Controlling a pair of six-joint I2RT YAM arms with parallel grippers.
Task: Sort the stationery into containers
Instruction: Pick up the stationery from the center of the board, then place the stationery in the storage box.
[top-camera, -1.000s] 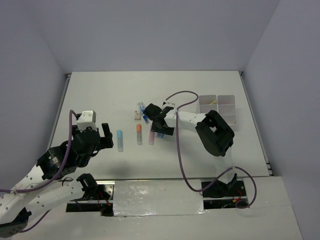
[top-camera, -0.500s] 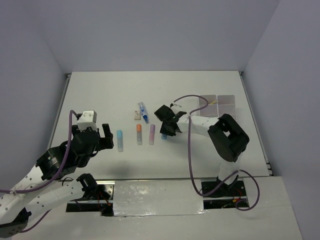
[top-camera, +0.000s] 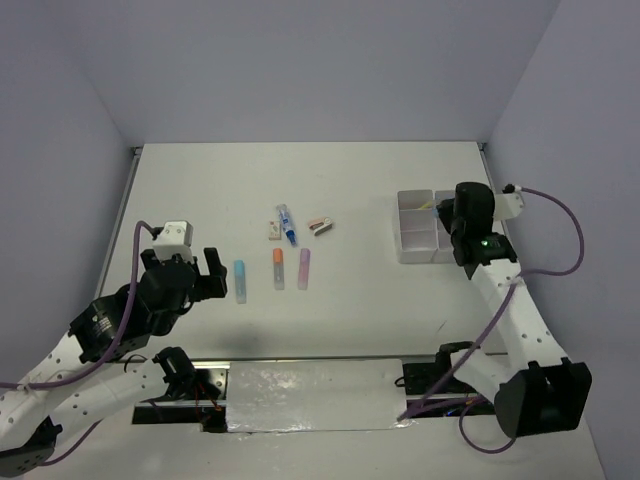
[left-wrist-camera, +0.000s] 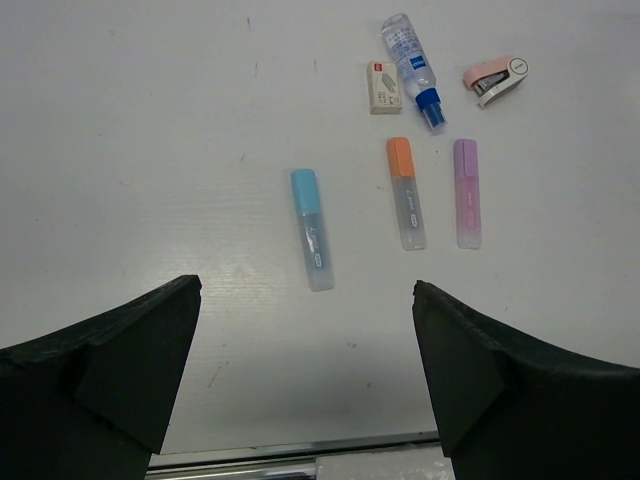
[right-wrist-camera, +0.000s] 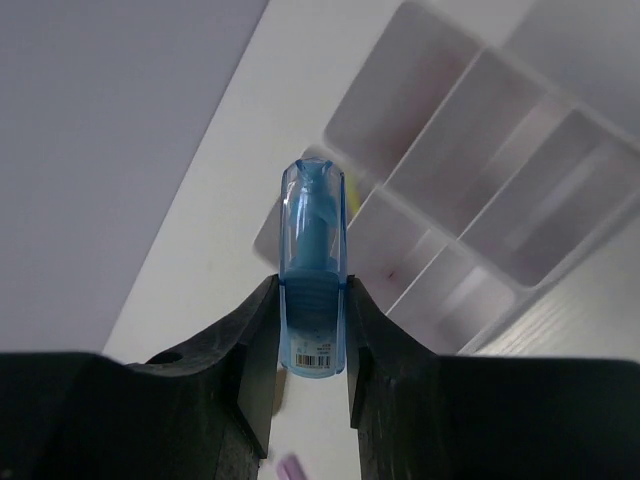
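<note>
My right gripper (right-wrist-camera: 313, 300) is shut on a translucent blue marker (right-wrist-camera: 313, 235), which points up out of the jaws above the translucent white containers (right-wrist-camera: 470, 150). In the top view that gripper (top-camera: 455, 228) hangs over the containers (top-camera: 413, 238) at the right. A bit of yellow (right-wrist-camera: 353, 200) shows in one compartment. On the table lie a pastel blue marker (left-wrist-camera: 312, 229), an orange marker (left-wrist-camera: 405, 193), a purple marker (left-wrist-camera: 466, 192), a blue-white tube (left-wrist-camera: 412, 56), a small box of staples and a small pink item (left-wrist-camera: 496, 79). My left gripper (left-wrist-camera: 305, 290) is open, near the blue marker and off the table.
White walls close in the table (top-camera: 200, 190) at the back and on both sides. A metal rail (top-camera: 310, 375) runs along the near edge between the arm bases. A purple cable (top-camera: 560, 235) loops off the right arm.
My right arm has swung from the middle of the table over to the containers, carrying the blue marker. The small pink item now shows where it was. The left arm has not moved.
</note>
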